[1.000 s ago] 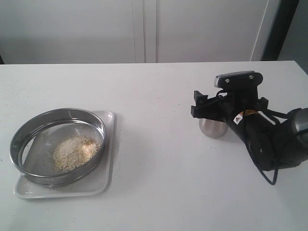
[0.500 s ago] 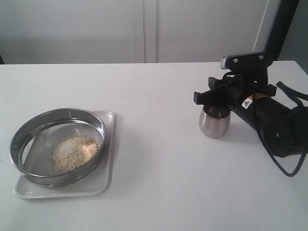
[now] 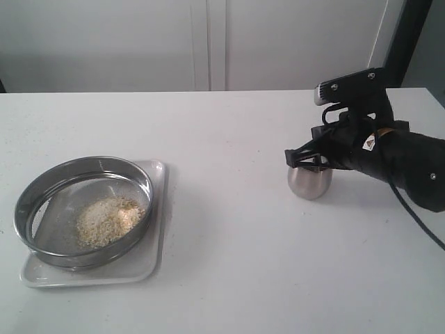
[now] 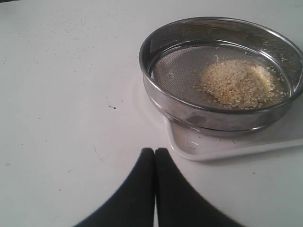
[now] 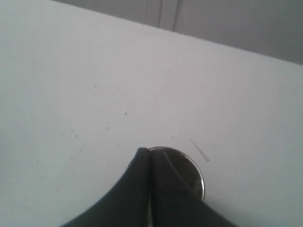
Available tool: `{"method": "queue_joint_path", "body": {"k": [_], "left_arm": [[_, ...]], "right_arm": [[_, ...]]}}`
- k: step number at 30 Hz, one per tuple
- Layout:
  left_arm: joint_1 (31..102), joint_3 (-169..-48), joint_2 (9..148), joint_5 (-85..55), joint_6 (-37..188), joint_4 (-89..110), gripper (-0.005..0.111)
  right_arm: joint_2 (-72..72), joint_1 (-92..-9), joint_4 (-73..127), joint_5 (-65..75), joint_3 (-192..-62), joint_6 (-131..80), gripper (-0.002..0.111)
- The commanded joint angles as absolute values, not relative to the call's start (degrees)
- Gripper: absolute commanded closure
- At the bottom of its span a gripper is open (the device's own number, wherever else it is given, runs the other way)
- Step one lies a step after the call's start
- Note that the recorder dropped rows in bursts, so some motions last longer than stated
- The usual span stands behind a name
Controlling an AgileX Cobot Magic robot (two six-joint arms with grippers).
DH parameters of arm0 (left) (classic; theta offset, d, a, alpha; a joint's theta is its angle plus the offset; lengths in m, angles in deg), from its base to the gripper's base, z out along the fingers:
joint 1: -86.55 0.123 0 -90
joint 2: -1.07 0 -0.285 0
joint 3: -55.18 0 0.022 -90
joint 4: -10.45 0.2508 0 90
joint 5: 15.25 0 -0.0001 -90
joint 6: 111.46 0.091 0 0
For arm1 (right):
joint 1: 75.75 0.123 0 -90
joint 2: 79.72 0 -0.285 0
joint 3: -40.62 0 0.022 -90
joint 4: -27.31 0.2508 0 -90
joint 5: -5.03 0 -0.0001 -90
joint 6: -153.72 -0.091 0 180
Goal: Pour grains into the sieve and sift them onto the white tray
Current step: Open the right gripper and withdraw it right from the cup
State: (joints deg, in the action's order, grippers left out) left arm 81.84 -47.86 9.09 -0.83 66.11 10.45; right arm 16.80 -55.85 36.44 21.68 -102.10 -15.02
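Observation:
The sieve [image 3: 82, 259] sits on the white tray [image 3: 157, 209] at the left of the table, with a heap of grains [image 3: 108, 221] on its mesh. In the left wrist view the sieve [image 4: 156, 90], grains [image 4: 236, 82] and tray [image 4: 227, 144] lie just beyond my left gripper [image 4: 155, 151], which is shut and empty over bare table. My right gripper [image 3: 302, 158] is shut just above the rim of a small steel cup [image 3: 309, 182] standing upright on the right. In the right wrist view its closed fingertips [image 5: 142, 156] overlap the cup [image 5: 191, 172], whose inside looks dark.
The white table [image 3: 229, 264] stretches between the tray and the cup. A few stray grains lie on the tray's corner [image 4: 194, 142]. White cabinet doors [image 3: 208, 42] stand behind the table, and a dark upright post [image 3: 403, 35] is at the back right.
My right gripper has risen and its jaws have closed. The cup stays upright in place. Sieve, tray and left gripper have not moved.

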Motion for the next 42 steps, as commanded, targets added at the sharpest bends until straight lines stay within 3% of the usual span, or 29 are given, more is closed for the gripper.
{"method": "queue_joint_path", "body": {"k": [1, 17, 26, 33, 42], "left_arm": [[82.0, -47.6, 8.9, -0.8, 65.8, 10.5, 0.107], [82.0, -47.6, 8.9, -0.8, 65.8, 10.5, 0.107], [82.0, -47.6, 8.9, -0.8, 65.8, 10.5, 0.107], [82.0, -47.6, 8.9, -0.8, 65.8, 10.5, 0.107], [82.0, -47.6, 8.9, -0.8, 65.8, 10.5, 0.107]], "right_arm": [[15.0, -56.4, 36.5, 9.2, -105.3, -13.5, 0.108], [15.0, -60.4, 34.3, -21.3, -114.1, -13.8, 0.108], [15.0, -62.5, 35.5, -33.5, -114.9, 8.8, 0.108], [15.0, -62.9, 48.3, -38.1, -114.9, 31.9, 0.108], [14.2, -69.5, 54.4, -38.6, -114.9, 33.9, 0.108]]}}
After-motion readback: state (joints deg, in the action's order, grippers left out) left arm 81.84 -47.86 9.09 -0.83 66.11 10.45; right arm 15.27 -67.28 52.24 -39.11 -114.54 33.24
